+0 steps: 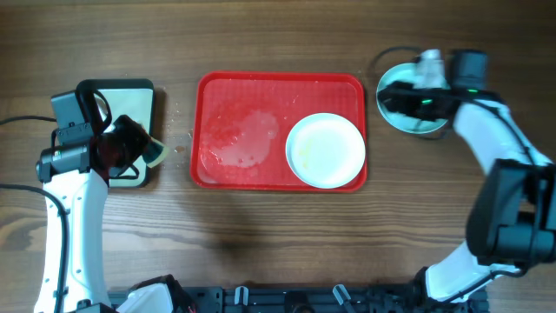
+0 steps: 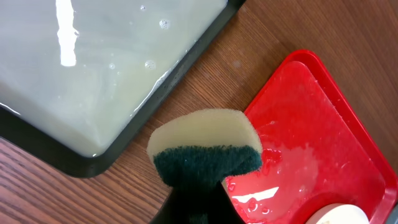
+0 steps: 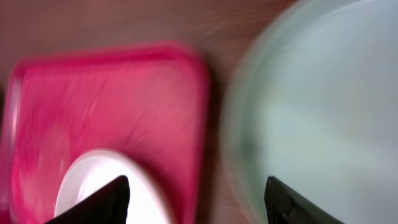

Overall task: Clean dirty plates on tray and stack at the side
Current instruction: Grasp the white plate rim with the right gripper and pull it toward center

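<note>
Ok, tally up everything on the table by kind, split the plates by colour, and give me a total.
White plate: 1
Turquoise plate: 1 in view; whether another lies beneath it cannot be told
Red tray: 1
Black-rimmed pan: 1
Sponge: 1
Total: 5

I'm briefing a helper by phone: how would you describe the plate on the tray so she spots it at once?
Find the red tray in the middle of the wooden table. In its right half lies a round white plate. The other plate is pale turquoise and sits off the tray, on the wood.
</note>
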Robot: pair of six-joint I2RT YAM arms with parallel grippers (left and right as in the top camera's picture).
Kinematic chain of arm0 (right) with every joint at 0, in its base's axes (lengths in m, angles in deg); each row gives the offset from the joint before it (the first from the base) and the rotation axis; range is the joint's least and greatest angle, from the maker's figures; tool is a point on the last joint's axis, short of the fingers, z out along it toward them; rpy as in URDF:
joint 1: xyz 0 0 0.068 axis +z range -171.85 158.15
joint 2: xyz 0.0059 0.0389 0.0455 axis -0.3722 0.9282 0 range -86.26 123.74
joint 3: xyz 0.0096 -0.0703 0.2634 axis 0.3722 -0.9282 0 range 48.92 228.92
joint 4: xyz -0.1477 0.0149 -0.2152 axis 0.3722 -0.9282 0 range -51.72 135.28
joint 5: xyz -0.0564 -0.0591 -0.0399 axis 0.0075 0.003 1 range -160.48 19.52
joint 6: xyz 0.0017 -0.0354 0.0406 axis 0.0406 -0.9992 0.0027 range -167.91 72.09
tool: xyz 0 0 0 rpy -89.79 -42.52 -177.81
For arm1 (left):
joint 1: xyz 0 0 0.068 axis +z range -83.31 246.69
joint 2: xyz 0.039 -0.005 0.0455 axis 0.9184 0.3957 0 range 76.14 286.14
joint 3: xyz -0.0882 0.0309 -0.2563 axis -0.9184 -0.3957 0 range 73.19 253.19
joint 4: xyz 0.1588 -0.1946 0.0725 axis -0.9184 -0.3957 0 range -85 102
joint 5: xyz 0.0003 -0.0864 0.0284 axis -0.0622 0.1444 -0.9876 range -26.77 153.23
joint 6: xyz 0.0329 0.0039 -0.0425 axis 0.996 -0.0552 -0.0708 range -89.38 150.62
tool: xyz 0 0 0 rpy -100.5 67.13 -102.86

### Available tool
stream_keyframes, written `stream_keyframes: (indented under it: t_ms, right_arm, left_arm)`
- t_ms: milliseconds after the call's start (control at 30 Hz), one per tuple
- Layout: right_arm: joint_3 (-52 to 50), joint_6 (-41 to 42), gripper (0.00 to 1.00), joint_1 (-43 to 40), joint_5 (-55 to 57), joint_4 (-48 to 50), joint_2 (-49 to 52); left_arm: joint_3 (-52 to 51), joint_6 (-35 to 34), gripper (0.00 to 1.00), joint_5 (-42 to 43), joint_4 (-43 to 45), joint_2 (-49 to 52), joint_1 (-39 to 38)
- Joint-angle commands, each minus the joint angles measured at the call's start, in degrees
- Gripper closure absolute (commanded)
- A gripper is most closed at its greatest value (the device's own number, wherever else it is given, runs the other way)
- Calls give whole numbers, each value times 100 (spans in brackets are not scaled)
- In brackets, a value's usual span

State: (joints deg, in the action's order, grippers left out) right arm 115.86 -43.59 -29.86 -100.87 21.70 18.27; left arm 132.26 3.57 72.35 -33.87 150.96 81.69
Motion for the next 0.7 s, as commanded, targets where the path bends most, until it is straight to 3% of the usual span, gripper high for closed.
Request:
stream_keyframes:
  t_ms: [0, 100, 200, 367, 667]
  right_arm:
    - [-22, -1054, 30, 1078, 1272, -332, -57]
    - [-22, -518, 32, 1561, 1843, -734, -59]
    - [-22, 170, 43, 1762, 2044, -1097, -59]
    - [-24, 170, 49, 1781, 2050, -1058, 35]
    - [-22, 487, 51, 1821, 1414, -1379, 273]
  left_arm:
    - [-26, 114, 95, 70, 37, 20, 28]
    - [-28, 114, 95, 70, 37, 20, 28]
    - [-31, 114, 95, 70, 39, 20, 28]
    - [-31, 114, 95, 70, 44, 20, 26]
    - [-31, 114, 95, 70, 66, 20, 26]
